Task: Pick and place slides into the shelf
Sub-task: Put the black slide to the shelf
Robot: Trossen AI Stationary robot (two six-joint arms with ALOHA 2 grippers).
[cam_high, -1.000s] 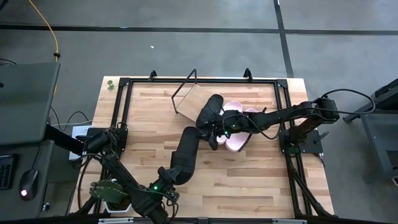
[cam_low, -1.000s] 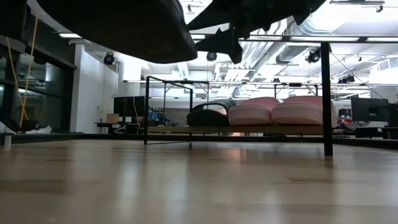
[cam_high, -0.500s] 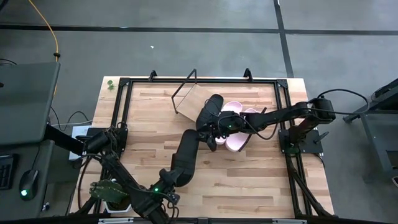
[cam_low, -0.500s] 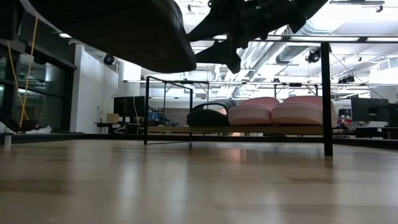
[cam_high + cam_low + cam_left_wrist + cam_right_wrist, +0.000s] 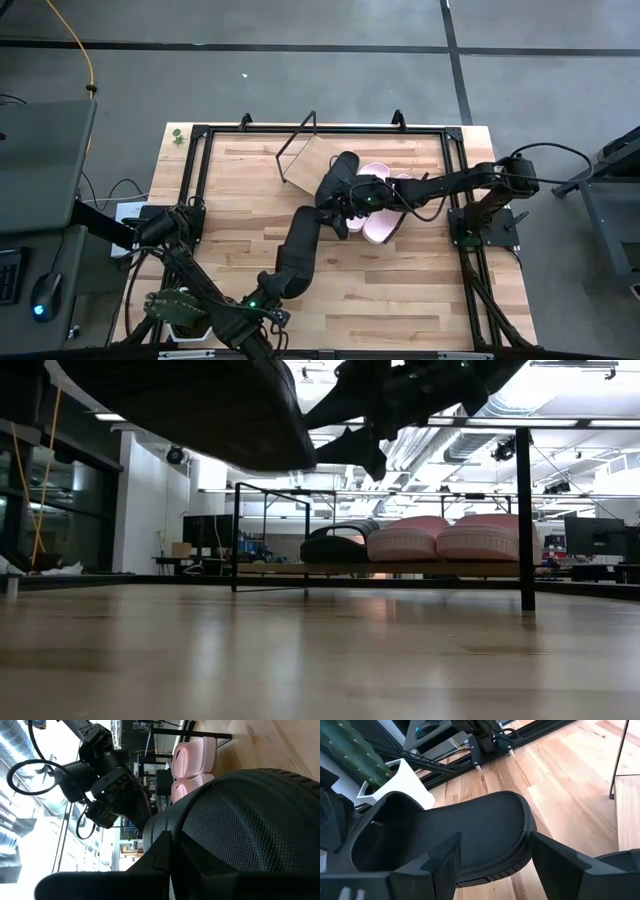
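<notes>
My left gripper (image 5: 268, 296) is near the table's front edge, shut on a black slide (image 5: 300, 245) that points toward the shelf. It fills the top of the low view (image 5: 200, 410). My right gripper (image 5: 344, 222) is open just past that slide's far end (image 5: 512, 820), one finger (image 5: 440, 865) on each side of it, apart from it. The shelf's wooden board (image 5: 400, 570) carries the other black slide (image 5: 335, 545) and two pink slides (image 5: 405, 538) on their soles. From above, the right arm partly covers them (image 5: 378, 172). My left gripper holds the black slide at its near end, by the strap (image 5: 385, 812). The slide itself hides where the fingers meet it. The slide reaches out from the gripper toward the table's far side, footbed (image 5: 240, 820) up, lifted clear of the table.
A black metal frame (image 5: 200, 180) runs around the tabletop. A cactus in a white pot (image 5: 180, 310) stands by the left arm's base at the near left. The shelf's wire end frame (image 5: 297, 140) stands at the far middle. Bare wood (image 5: 420, 290) lies at the near right.
My right gripper has edged a little toward the held black slide's far end, still open. My left gripper has kept hold of the slide, which stays lifted clear.
</notes>
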